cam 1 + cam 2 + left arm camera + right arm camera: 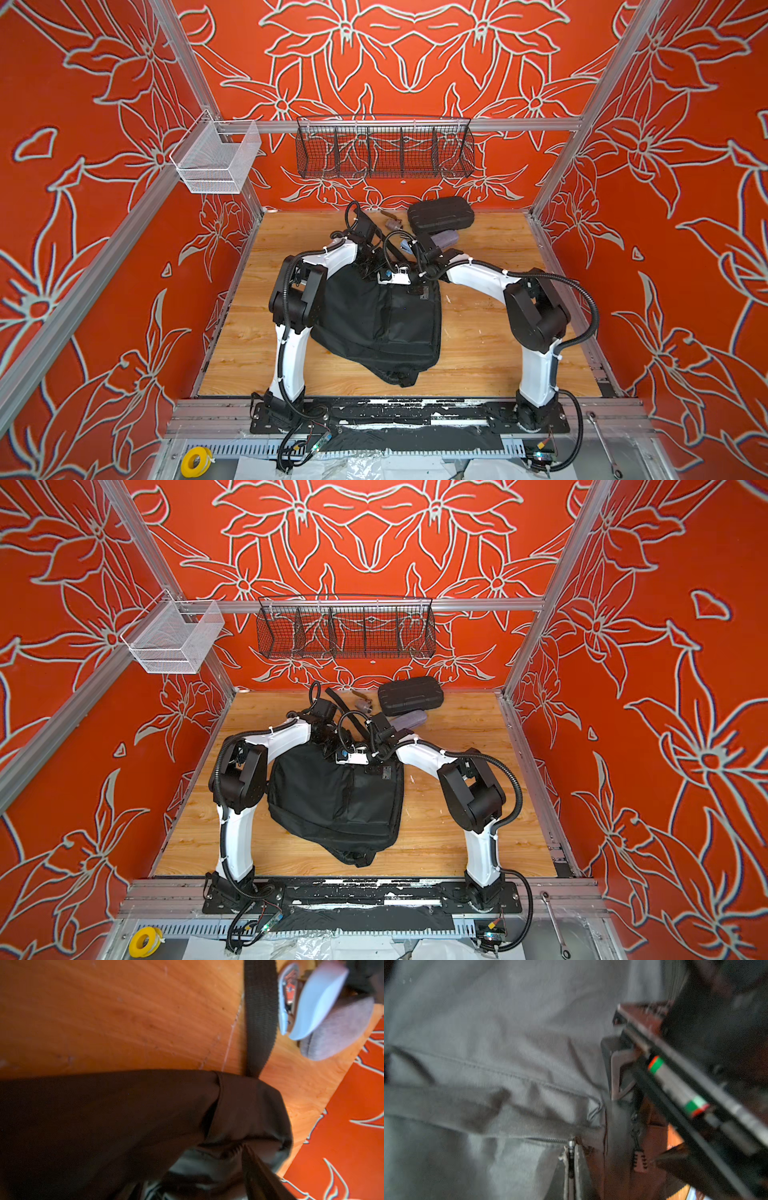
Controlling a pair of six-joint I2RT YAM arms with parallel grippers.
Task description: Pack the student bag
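In both top views we see the student bag (376,322) (334,798) mid-frame on the table (478,353) (436,833), with the left gripper (370,266) and right gripper (392,279) at its upper edge. The left wrist view adds a strap (260,1012); we cannot tell that gripper's finger spread. Only the right wrist view shows the zipper (571,1145); the right fingers are closed on it.

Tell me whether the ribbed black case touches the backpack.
Apart. In both top views the ribbed black case lies behind the backpack, with a grey pouch and bare tabletop between them.
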